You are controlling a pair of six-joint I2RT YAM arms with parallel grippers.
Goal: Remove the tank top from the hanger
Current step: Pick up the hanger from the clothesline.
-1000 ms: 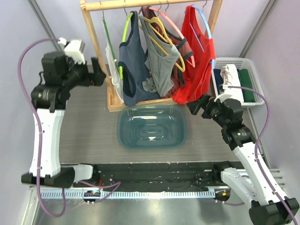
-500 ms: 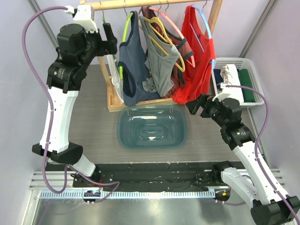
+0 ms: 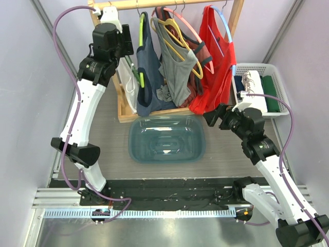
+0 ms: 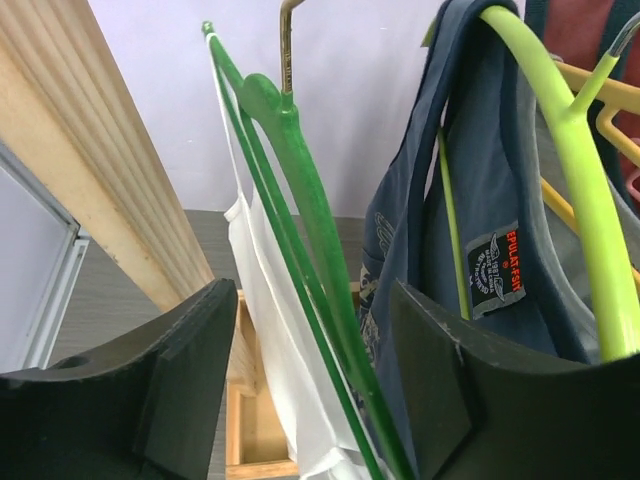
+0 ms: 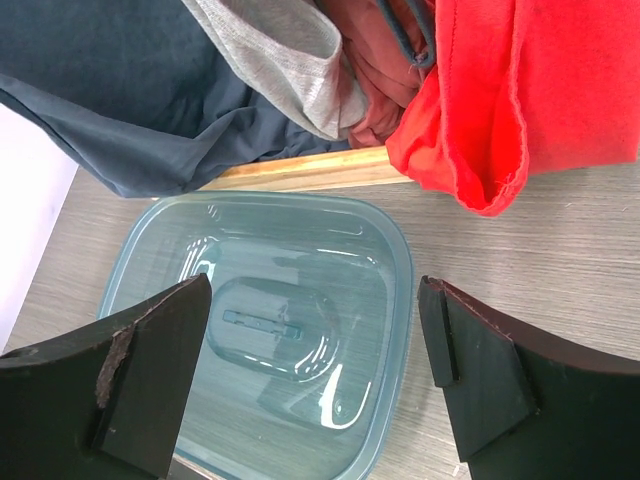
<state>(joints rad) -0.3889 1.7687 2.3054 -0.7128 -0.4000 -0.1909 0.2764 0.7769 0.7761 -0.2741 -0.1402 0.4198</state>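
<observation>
The left gripper [image 4: 312,300] stands open astride the green hanger [image 4: 290,140], the right gripper [image 5: 315,290] is open and empty, and the white tank top [image 4: 255,300] is judged light and limp, best pinched at a shoulder strap.

We see a thin white fabric tank top [image 4: 262,330] hanging limp and upright from a dark green plastic hanger [image 4: 300,180] with a metal hook, just beside the wooden rack's left post [image 4: 90,150].
</observation>
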